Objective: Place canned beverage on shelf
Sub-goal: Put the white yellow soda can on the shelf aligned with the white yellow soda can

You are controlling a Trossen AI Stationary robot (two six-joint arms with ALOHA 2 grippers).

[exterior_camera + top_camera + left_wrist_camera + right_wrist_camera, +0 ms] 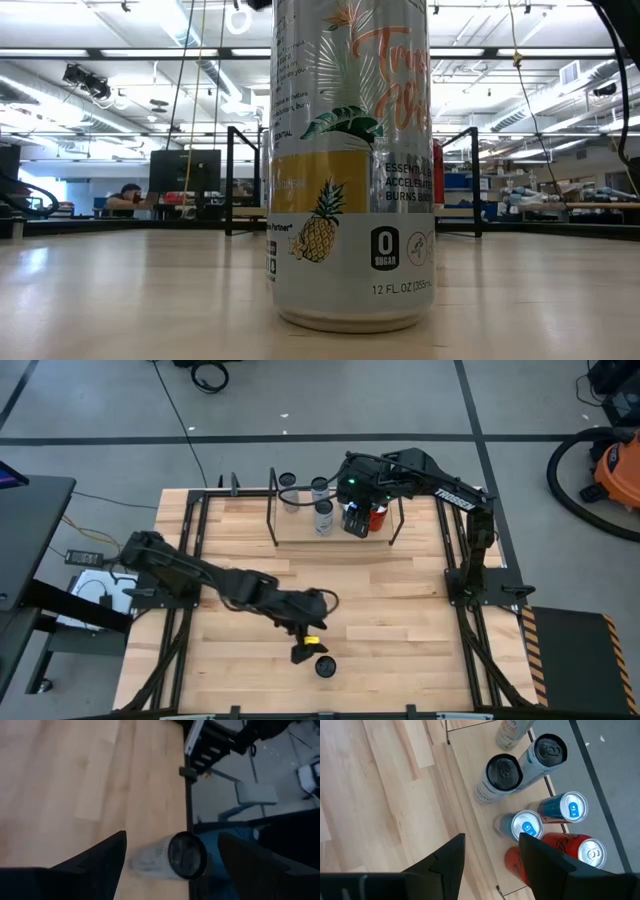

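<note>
A tall silver canned beverage with a black top and a pineapple print stands upright on its base near the table's near edge. My left gripper is open and hovers just above and on the far side of it, touching nothing. The shelf, a light board between black end frames, stands at the far middle and holds several cans. My right gripper hovers open over the shelf's right part, above a blue can, with nothing between its fingers.
Blue and red cans crowd the shelf's right half; its left part holds silver cans with black tops. Open table lies between the shelf and the can. The table's black rim runs right beside the can.
</note>
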